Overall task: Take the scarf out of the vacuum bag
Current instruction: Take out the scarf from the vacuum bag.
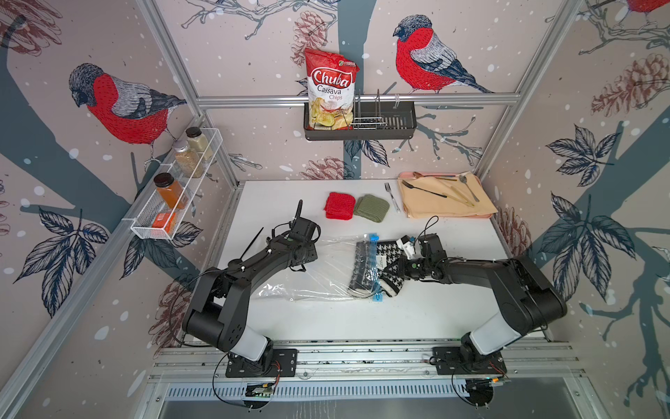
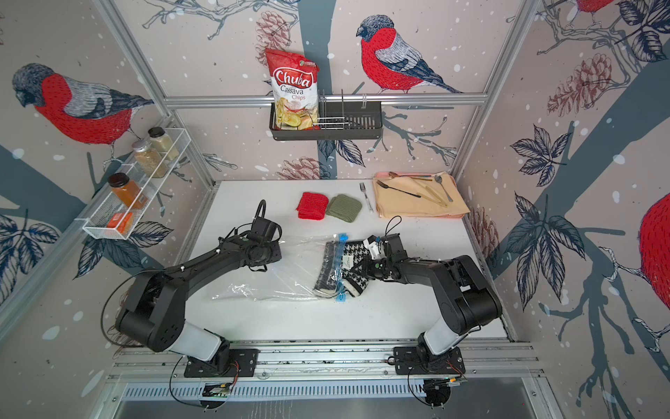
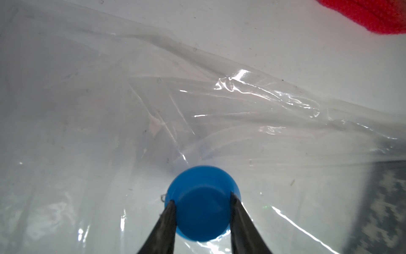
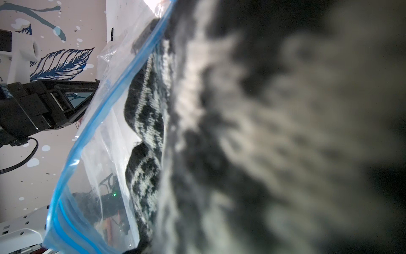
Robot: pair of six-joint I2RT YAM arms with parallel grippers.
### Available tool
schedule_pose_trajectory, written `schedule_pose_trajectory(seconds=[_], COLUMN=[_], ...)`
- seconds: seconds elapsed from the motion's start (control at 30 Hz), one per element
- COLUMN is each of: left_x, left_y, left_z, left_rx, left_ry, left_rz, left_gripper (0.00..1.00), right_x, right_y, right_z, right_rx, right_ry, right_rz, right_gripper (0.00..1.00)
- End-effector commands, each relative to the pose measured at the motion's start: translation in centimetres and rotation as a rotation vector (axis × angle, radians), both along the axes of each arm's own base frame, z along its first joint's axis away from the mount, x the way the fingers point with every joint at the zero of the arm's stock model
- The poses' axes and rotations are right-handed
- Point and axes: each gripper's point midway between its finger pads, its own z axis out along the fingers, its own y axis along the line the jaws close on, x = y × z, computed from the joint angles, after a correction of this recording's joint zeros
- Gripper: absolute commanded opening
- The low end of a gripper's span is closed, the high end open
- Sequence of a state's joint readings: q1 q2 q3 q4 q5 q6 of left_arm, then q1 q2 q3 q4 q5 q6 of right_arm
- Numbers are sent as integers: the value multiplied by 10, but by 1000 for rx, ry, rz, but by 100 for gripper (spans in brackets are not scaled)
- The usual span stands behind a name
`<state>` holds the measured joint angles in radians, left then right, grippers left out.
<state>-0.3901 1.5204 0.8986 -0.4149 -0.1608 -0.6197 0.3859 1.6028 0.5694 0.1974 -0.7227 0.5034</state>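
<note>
Tug at the bag mouth: my left gripper (image 3: 202,199) is clenched on the valve cap (image 3: 201,217), holding the bag (image 1: 319,261) well to the closed side of the zip strip (image 1: 374,270). The scarf (image 1: 386,252) lies astride that strip, roughly half through it, its long axis parallel to the strip. My right gripper (image 1: 394,270), the nearer one, sits just past the strip on the open side, clenched on a pucker of scarf as best I can judge. The way out runs straight away from the strip, square to the scarf's length.
</note>
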Motion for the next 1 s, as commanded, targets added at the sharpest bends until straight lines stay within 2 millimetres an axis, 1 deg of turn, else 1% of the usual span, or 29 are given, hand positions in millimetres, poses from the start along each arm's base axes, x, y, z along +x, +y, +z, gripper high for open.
schedule_pose_trajectory(seconds=[0.0, 0.33, 0.57, 0.97], left_x=[2, 2, 3, 2], left_y=[16, 18, 23, 23], left_z=[4, 4, 7, 8], left_rx=[73, 74, 76, 72], left_ry=[-14, -18, -25, -29], left_rz=[37, 42, 60, 62], left_gripper=[10, 10, 10, 10], right_x=[-2, -1, -1, -1], right_y=[-4, -5, -5, -5], right_z=[-6, -5, -4, -5], right_rx=[-26, -29, -30, -27], right_ry=[20, 16, 13, 18], right_rz=[-7, -10, -13, -10], right_gripper=[0, 0, 0, 0])
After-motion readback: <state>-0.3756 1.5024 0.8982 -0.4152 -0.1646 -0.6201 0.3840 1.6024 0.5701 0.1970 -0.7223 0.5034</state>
